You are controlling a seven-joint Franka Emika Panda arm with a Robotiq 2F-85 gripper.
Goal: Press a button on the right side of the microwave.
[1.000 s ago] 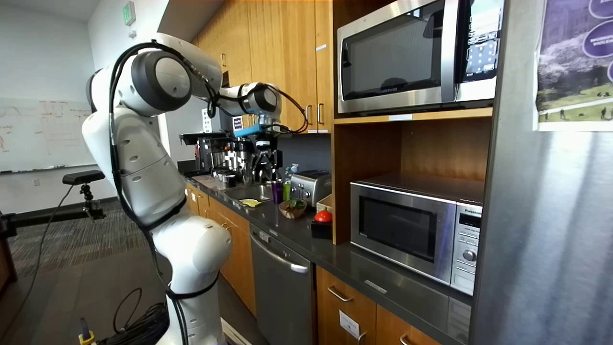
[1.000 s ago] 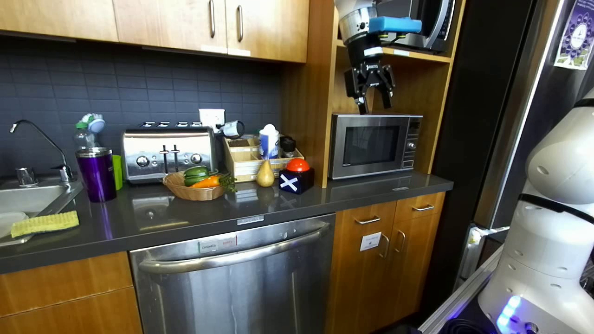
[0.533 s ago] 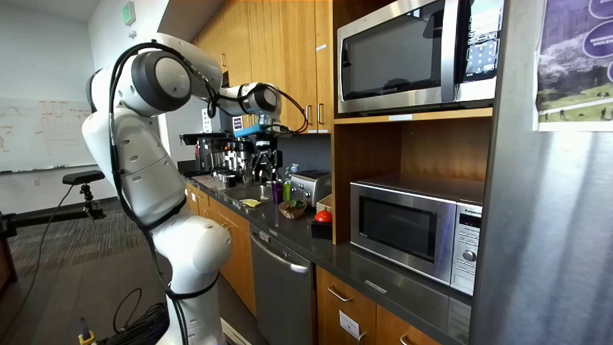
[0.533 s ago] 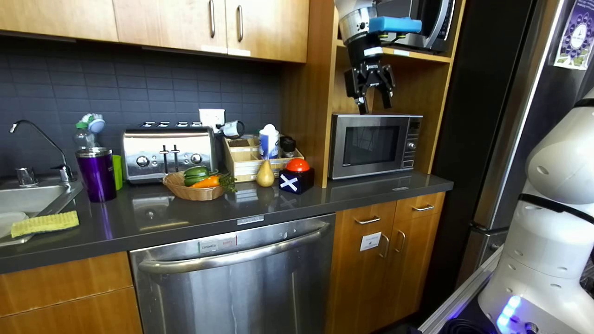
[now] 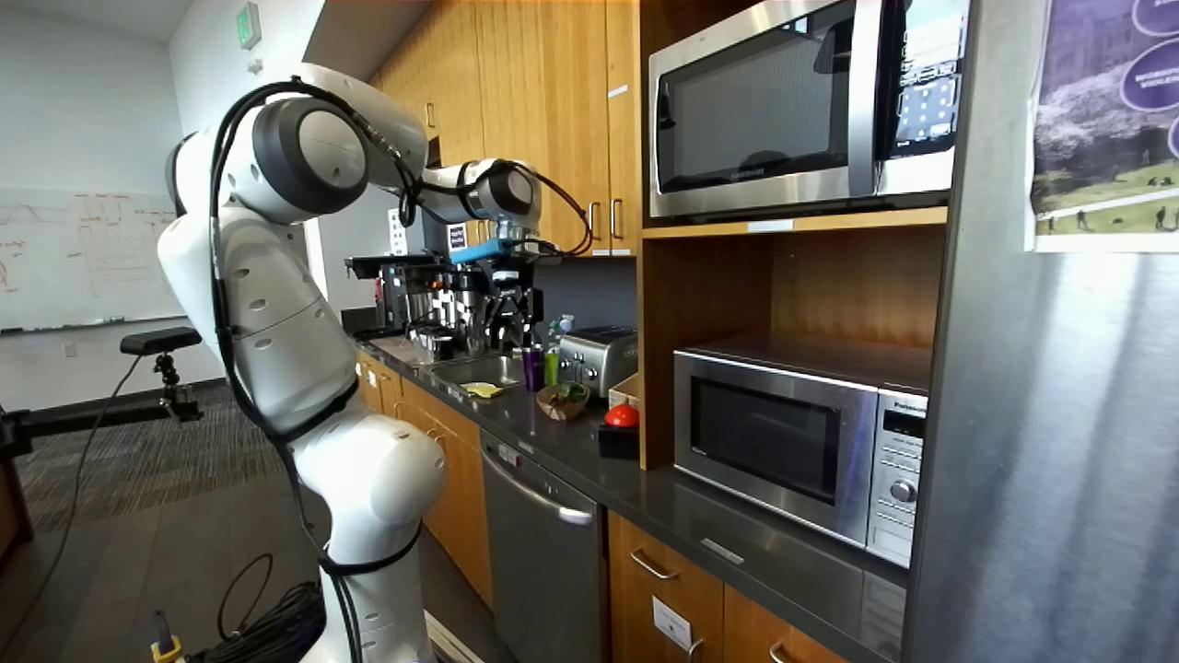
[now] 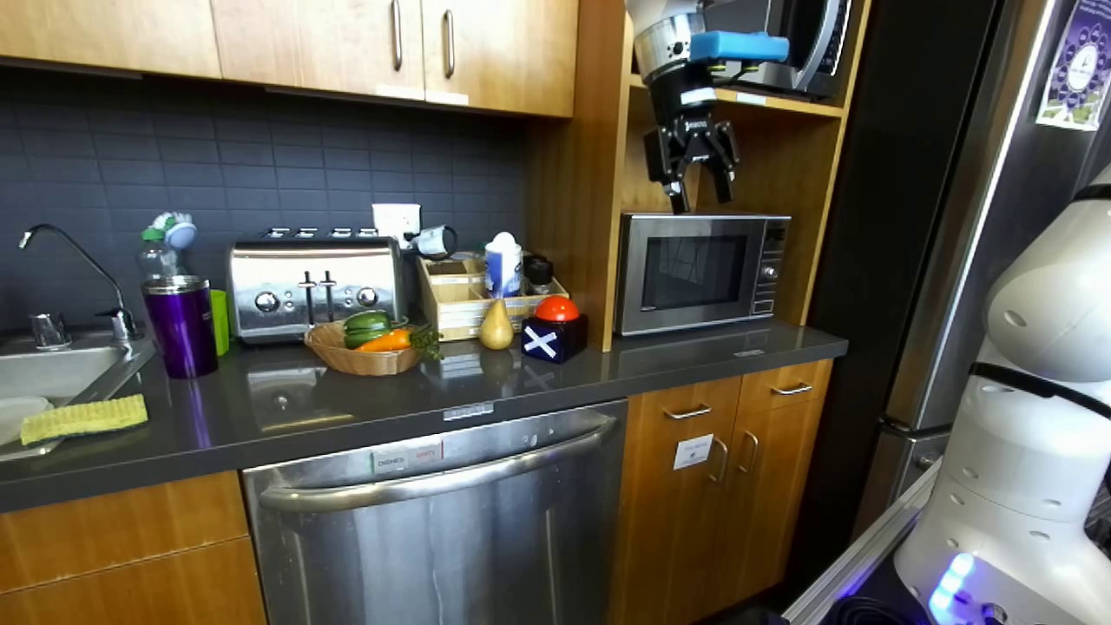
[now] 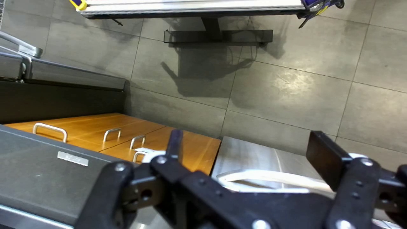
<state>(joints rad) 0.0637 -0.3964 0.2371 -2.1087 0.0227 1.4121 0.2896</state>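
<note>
From the end effector (image 6: 701,201), pointing down, spread wide around nothing: probably needs to go lower and toward the end of the desk (image 6: 694,351) by the fridge (image 5: 1050,442), to the microwave (image 6: 694,273) behind the front edge, onto its upright control strip (image 6: 769,269).

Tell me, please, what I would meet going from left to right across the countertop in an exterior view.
Yellow sponge → purple tumbler → wicker basket → pear → red-domed box → microwave.

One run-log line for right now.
black two-finger gripper: open, empty | small stainless-steel microwave: door shut | silver control strip: no gripper contact | press: not under way
</note>
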